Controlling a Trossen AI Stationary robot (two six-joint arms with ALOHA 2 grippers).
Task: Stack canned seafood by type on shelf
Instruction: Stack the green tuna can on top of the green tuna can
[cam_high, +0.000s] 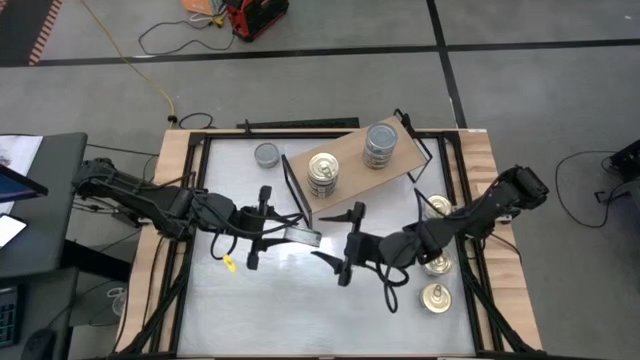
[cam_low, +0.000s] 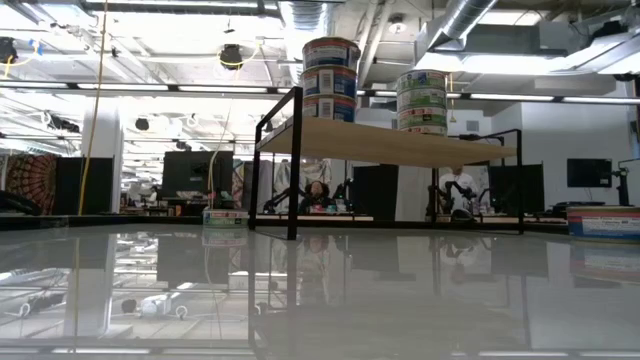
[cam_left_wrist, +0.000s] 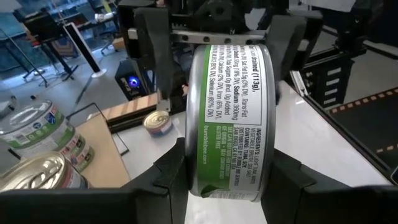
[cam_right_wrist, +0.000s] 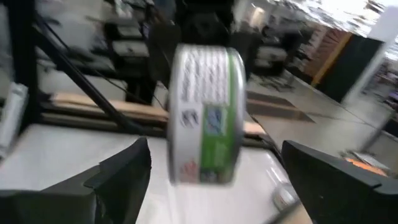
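Note:
A white-and-green labelled tin (cam_high: 303, 236) of canned seafood hangs on edge above the table's middle, with my left gripper (cam_high: 290, 233) shut on it. My right gripper (cam_high: 325, 238) faces it from the table's right, open, its fingers (cam_right_wrist: 124, 168) standing wide on either side of the tin (cam_right_wrist: 205, 115) without touching it. The shelf (cam_high: 350, 152) at the far middle carries two stacks of tins: a gold-lidded one (cam_high: 323, 172) and a grey-topped one (cam_high: 381, 143). The low view shows both stacks (cam_low: 331, 78) but neither gripper. My left gripper pinches the tin between its two fingers (cam_left_wrist: 168, 180), one on each flat end, beside the label wall (cam_left_wrist: 205, 168). The fingers come level from the table's left. The tin stands on edge, its axis running across the fingers, lifted clear of the table.
One tin (cam_high: 267, 155) sits on the table left of the shelf. Three gold-lidded tins (cam_high: 437, 207) (cam_high: 437, 265) (cam_high: 437, 297) lie along the right side. The shelf's black frame (cam_high: 296, 190) stands just beyond the held tin.

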